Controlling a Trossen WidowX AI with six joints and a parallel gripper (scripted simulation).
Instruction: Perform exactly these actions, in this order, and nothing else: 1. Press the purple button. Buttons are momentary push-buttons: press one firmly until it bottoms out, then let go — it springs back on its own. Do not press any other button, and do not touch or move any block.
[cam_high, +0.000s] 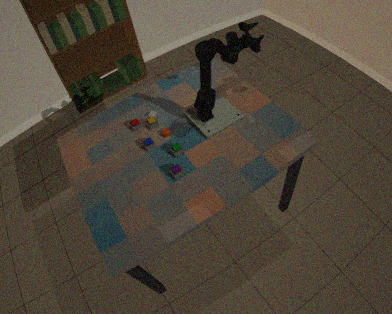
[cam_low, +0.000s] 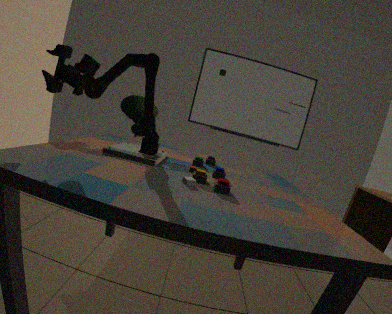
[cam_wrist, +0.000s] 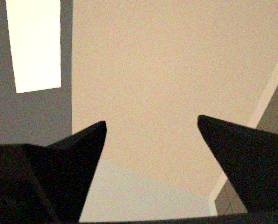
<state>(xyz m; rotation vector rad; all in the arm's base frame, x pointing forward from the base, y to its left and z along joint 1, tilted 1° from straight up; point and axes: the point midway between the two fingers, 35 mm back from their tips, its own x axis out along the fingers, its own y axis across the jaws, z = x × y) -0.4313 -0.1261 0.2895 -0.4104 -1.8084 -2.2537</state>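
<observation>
Six buttons (one purple) sit on the table; claw spread.

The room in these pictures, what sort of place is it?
Probably an office or classroom-style room: a white wall-mounted board, a brown wooden bookshelf, a tiled floor and a patchwork-topped table bearing the black robot arm.
</observation>
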